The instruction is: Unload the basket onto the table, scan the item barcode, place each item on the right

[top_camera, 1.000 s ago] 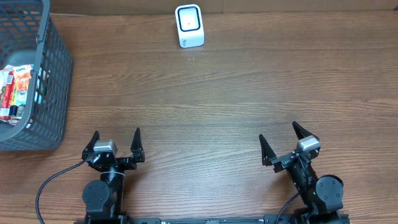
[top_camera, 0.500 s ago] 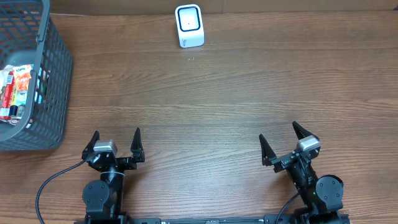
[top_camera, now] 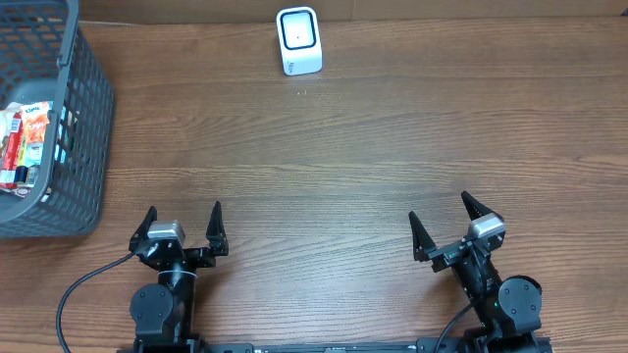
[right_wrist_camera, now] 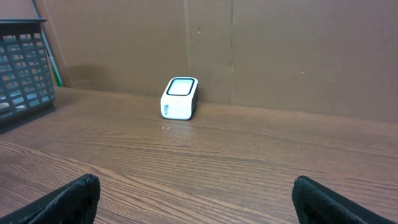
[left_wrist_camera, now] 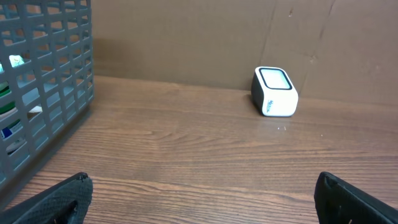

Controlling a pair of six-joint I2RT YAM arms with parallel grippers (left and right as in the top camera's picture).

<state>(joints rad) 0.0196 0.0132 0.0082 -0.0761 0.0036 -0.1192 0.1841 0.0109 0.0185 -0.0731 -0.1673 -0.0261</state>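
Observation:
A small white barcode scanner (top_camera: pixel 298 40) with a dark-framed pale window stands at the table's far edge, also seen in the left wrist view (left_wrist_camera: pixel 274 92) and the right wrist view (right_wrist_camera: pixel 180 98). Colourful packaged items (top_camera: pixel 26 137) lie inside a grey mesh basket (top_camera: pixel 83 118) at the far left. My left gripper (top_camera: pixel 183 218) rests at the near left edge, open and empty. My right gripper (top_camera: pixel 445 221) sits at the near right edge, also open with nothing between its fingers. Both are far from the scanner, but the left one is close to the basket.
A brown cardboard wall (right_wrist_camera: pixel 261 50) backs the table behind the scanner. The basket's side (left_wrist_camera: pixel 43 93) fills the left of the left wrist view. A black cable (top_camera: pixel 78 289) loops beside the left arm's base.

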